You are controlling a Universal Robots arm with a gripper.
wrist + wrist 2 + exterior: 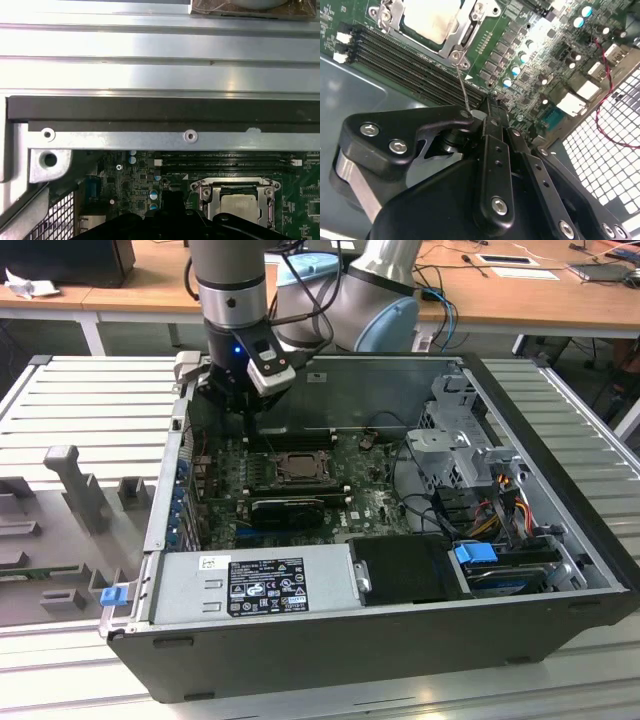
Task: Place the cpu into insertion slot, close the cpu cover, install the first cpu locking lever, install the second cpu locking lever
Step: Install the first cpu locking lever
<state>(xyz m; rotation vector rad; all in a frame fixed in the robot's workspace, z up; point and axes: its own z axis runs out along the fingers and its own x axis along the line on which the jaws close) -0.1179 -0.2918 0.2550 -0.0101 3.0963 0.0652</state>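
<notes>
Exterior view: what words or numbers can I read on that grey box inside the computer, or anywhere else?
The black label on the grey power supply: print too small to read.
The white sticker beside it: too small to read.
The circuit board markings, second wrist view: blurred, unreadable.
</notes>
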